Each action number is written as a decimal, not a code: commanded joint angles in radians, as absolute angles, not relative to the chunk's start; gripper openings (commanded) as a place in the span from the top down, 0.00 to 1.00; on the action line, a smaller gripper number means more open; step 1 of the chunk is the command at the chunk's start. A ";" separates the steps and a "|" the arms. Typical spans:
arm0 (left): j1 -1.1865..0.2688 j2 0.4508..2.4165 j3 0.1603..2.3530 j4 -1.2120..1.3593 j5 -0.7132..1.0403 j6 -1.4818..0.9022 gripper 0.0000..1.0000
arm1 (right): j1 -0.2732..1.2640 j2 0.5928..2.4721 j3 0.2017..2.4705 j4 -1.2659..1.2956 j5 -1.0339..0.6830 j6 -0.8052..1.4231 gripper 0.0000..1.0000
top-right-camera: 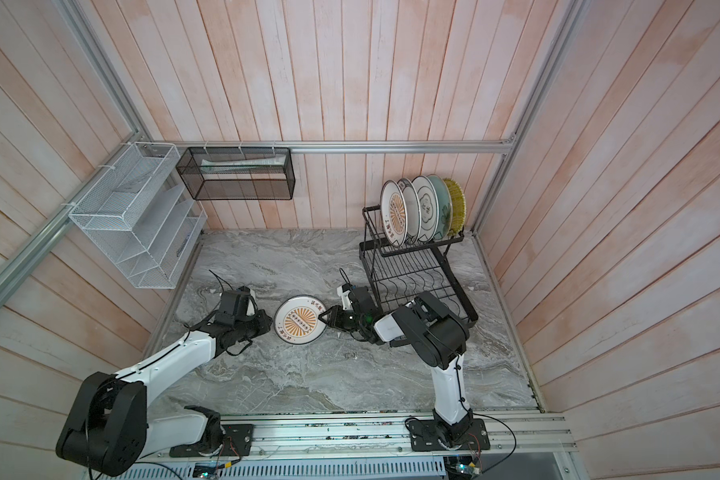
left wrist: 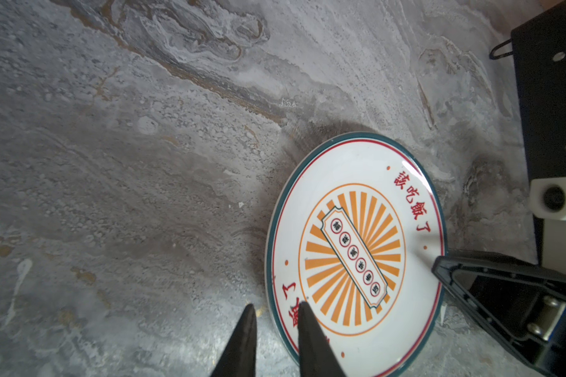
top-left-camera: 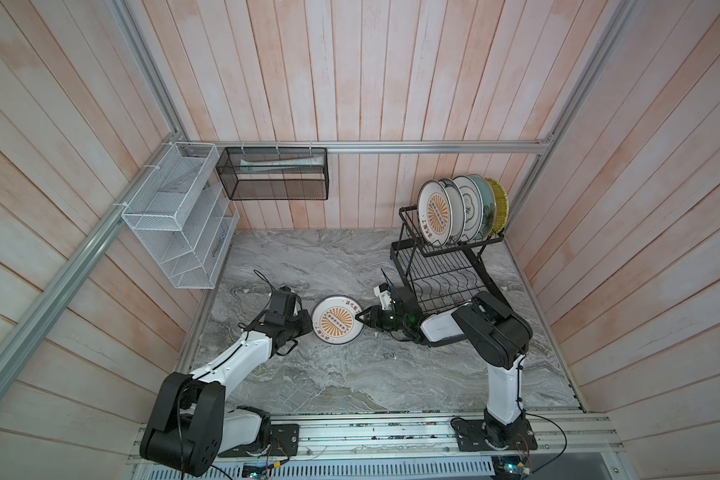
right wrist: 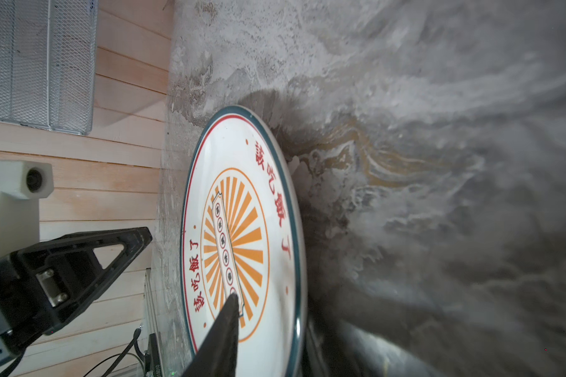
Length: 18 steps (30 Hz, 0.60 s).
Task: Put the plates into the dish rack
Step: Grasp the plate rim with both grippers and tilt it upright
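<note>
Both jaws flank the sunburst plate [top-left-camera: 338, 319], one finger over each rim.

Soft, even daylight; sharp top views, blurred wrist views.

Both top views bend the wall planks outward at their edges. A glare streak crosses the sunburst plate [left wrist: 356, 258] rim, and the plate [right wrist: 242, 241] casts a dark shadow on the smeared, out-of-focus counter [right wrist: 438, 196].

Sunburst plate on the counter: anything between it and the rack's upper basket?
Yes, the right gripper. It reaches over the marble between the sunburst plate and the dish rack. Five plates fill the basket's right; the left end looks free.
</note>
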State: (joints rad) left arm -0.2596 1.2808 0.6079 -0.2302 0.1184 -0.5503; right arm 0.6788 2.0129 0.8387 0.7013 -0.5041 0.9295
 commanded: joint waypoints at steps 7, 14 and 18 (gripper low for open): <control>-0.253 1.270 0.602 -0.211 0.116 -0.551 0.75 | 0.672 2.065 0.797 0.808 -0.535 1.010 0.79; -0.252 1.212 0.618 -0.258 0.110 -0.550 0.75 | 0.660 2.039 0.759 0.851 -0.543 1.019 0.86; -0.253 1.167 0.624 -0.277 0.100 -0.550 0.75 | 0.658 2.009 0.742 0.853 -0.537 1.011 0.89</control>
State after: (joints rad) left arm -0.2596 1.2026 0.6075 -0.2508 0.1173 -0.5503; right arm 0.6640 2.0350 0.7681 0.8494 -0.5327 1.0183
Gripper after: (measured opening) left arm 0.249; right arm 0.119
